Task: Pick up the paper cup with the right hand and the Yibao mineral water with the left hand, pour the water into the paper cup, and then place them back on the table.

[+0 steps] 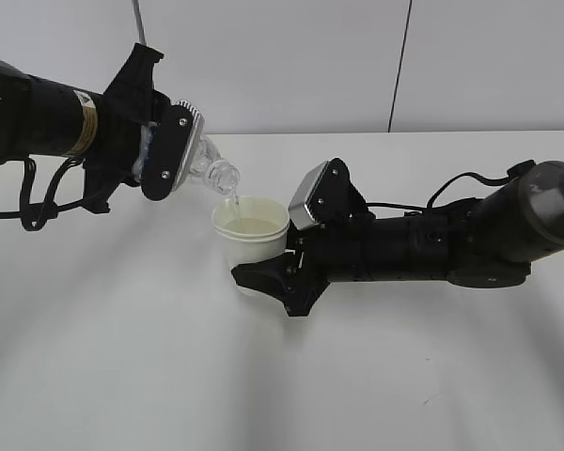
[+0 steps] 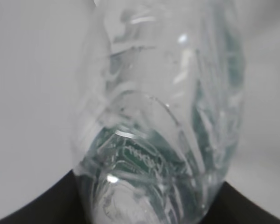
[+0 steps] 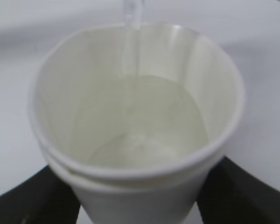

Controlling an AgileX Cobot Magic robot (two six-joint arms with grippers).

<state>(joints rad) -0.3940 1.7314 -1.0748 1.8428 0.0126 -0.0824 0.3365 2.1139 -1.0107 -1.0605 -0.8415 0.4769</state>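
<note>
My left gripper (image 1: 169, 150) is shut on the Yibao mineral water bottle (image 1: 207, 167), tilted mouth-down to the right above the cup. A thin stream of water falls from its mouth into the paper cup (image 1: 251, 230). In the left wrist view the clear bottle (image 2: 163, 116) with its green label fills the frame. My right gripper (image 1: 268, 272) is shut on the paper cup and holds it upright just above the table (image 1: 122, 357). In the right wrist view the cup (image 3: 135, 126) holds water about halfway up, with the stream (image 3: 130, 18) entering at its far rim.
The white table meets a white panelled wall (image 1: 310, 56) at the back. A black cable (image 1: 38, 202) hangs from my left arm. Another cable (image 1: 451, 188) loops over my right arm.
</note>
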